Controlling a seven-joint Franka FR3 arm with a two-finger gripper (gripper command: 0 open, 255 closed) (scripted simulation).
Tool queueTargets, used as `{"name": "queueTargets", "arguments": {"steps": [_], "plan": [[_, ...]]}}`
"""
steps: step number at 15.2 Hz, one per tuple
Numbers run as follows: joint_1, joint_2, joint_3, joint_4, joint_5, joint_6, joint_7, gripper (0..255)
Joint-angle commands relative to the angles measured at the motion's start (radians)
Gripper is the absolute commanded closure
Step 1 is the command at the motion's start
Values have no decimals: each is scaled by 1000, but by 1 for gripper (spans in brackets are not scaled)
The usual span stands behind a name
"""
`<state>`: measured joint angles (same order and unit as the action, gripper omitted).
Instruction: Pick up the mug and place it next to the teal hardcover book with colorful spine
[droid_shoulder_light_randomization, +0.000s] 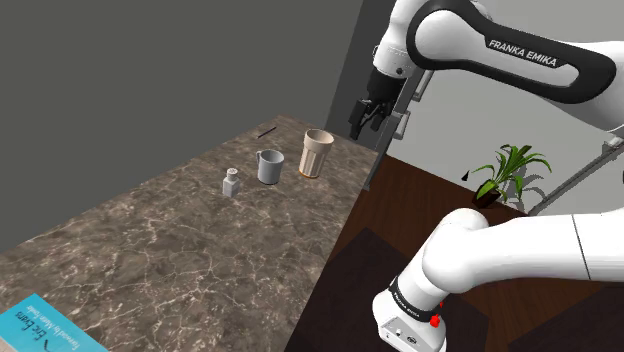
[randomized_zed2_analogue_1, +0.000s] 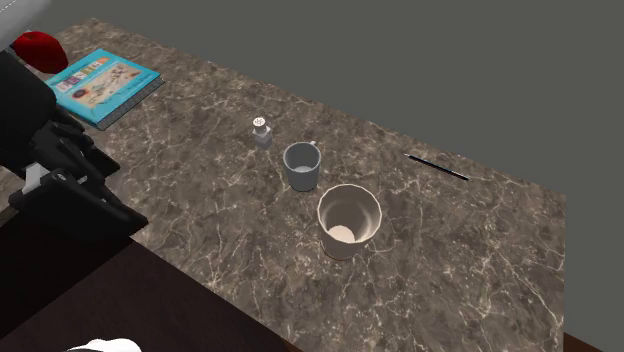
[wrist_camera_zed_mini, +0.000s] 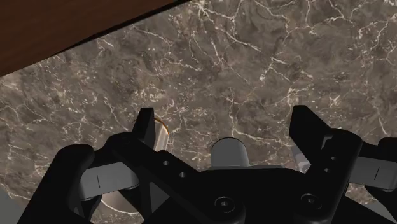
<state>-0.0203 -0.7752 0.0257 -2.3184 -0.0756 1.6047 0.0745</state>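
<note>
My pincer (wrist_camera_zed_mini: 226, 125) hangs open, empty, above the desk (droid_shoulder_light_randomization: 150, 240). The grey mug (droid_shoulder_light_randomization: 269, 166) stands between a small bottle (droid_shoulder_light_randomization: 231, 183) and a beige cup (droid_shoulder_light_randomization: 316, 153), well apart from the teal book (randomized_zed2_analogue_1: 100, 85).

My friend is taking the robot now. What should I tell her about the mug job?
Gripper: open, empty, hanging above the marble table.
Mug: grey, upright, between a small bottle and a beige cup.
Teal book: flat at the table's other end, far from the mug.
Done: nothing yet. Left: grasp the mug, carry it over, set it beside the book.
</note>
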Motion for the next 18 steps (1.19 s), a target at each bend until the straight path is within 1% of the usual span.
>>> {"name": "queueTargets", "arguments": {"steps": [1,9,13,18], "plan": [[0,0,0,0,0,0,0,0],[11,255,17,18,9,218,20,0],[14,398,27,59,9,310,30,0],[19,583,38,139,5,404,42,0]]}}
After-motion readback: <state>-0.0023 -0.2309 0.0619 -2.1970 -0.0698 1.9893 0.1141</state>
